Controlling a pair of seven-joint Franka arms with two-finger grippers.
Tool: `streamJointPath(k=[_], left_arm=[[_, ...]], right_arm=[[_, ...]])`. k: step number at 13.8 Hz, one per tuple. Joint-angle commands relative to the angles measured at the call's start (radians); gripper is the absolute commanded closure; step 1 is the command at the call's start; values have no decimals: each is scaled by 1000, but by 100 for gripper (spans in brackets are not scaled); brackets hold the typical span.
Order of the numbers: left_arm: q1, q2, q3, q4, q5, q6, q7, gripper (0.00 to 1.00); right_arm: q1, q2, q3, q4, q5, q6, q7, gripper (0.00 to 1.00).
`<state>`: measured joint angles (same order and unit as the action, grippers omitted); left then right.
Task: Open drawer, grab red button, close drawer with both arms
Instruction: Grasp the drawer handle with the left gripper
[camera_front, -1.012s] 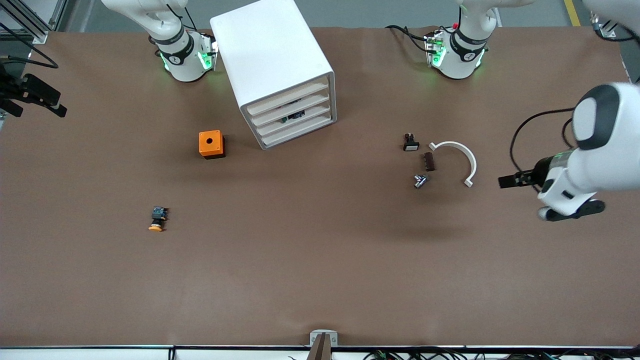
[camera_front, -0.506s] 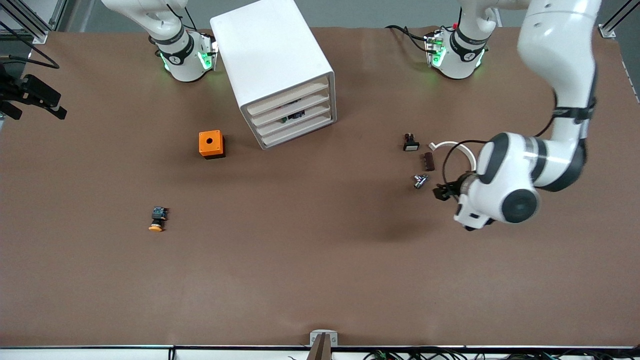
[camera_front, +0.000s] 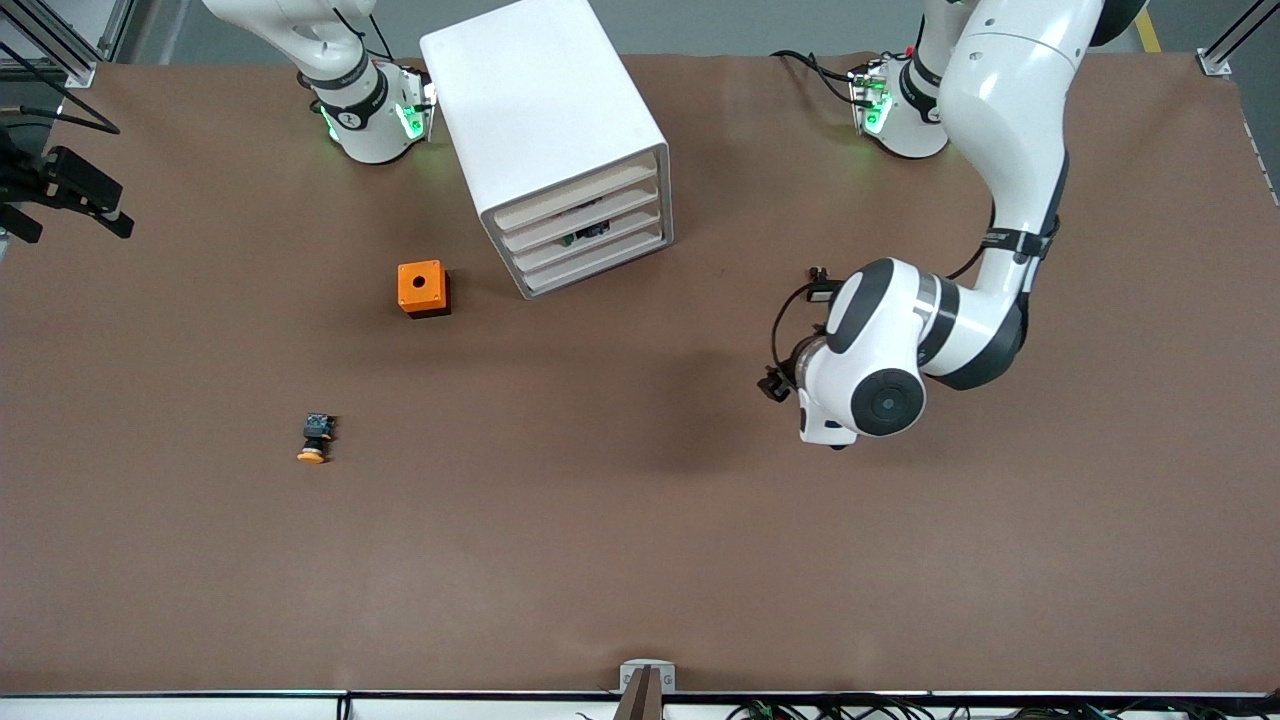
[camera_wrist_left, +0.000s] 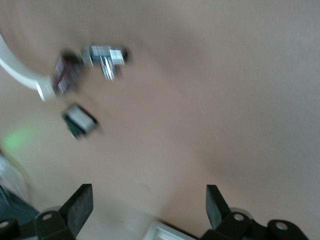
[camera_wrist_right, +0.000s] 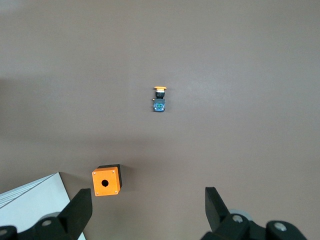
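Note:
The white cabinet (camera_front: 545, 120) stands near the right arm's base, and its four cream drawer fronts (camera_front: 590, 245) are all pushed in. A dark object shows in the gap between two of the drawers. The red-capped button is not in view. My left gripper (camera_front: 773, 384) hangs over bare table between the cabinet and a cluster of small parts. In the left wrist view it (camera_wrist_left: 147, 207) is open and empty. My right gripper (camera_wrist_right: 146, 209) is open and empty, held high over the orange cube (camera_wrist_right: 106, 181). It is at the left edge of the front view.
The orange cube with a round hole (camera_front: 423, 288) sits beside the cabinet. A yellow-orange-capped button (camera_front: 316, 438) lies nearer the camera. A silver fitting (camera_wrist_left: 106, 57), a brown block (camera_wrist_left: 65, 75), a small switch (camera_wrist_left: 80, 120) and a white arc (camera_wrist_left: 20, 70) lie under the left arm.
My left arm has swung from the table's end toward the middle and now covers most of the small parts. The right arm and the cabinet have not moved.

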<state>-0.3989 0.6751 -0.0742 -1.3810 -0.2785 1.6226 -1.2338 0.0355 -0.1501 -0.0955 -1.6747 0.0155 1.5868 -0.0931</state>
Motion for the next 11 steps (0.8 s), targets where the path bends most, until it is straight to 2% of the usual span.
streamJointPath(k=[1, 4, 6, 11], left_arm=[[-29, 52, 13, 63, -137, -44, -201, 1], [-34, 76, 8, 86, -324, -101, -399, 1], [-40, 93, 1, 88, -408, -131, -603, 1], [-80, 162, -1, 86, -626, -211, -918, 1]], right_arm=[[-5, -23, 2, -17, -5, -10, 12, 0], [0, -23, 3, -16, 0, -28, 84, 0], [-2, -23, 3, -16, 0, -30, 79, 0], [0, -22, 3, -16, 4, -28, 81, 0]])
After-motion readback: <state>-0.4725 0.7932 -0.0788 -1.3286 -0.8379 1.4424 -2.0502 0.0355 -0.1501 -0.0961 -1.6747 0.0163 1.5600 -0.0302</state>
